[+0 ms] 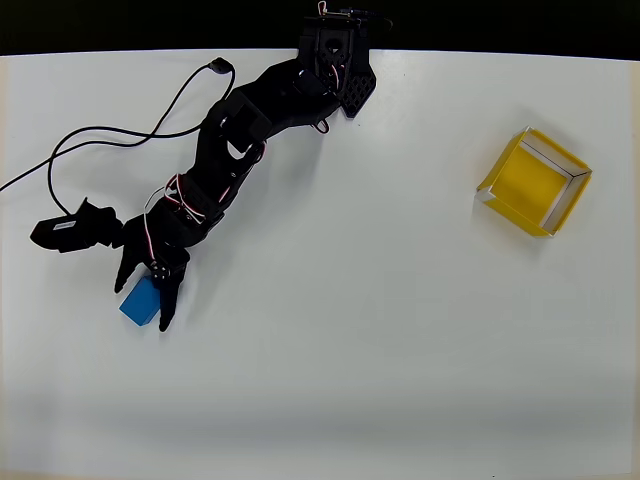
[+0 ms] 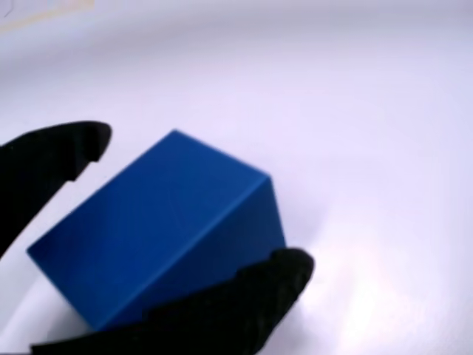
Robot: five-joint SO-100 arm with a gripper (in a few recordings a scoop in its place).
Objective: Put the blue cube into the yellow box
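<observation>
Grasp step, by look of it. Gripper (image 1: 143,297) down at table (image 1: 360,360) left side in overhead view, fingers spread wide around blue cube (image 1: 139,301), not yet pinching. Next: close on cube, lift, carry right. Yellow box (image 1: 534,181) well apart, far right, empty.

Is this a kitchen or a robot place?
Probably a robot test bench, not a kitchen. A plain white table holds just a wired black arm, its end effector around a blue cube, and a yellow box set apart.
</observation>
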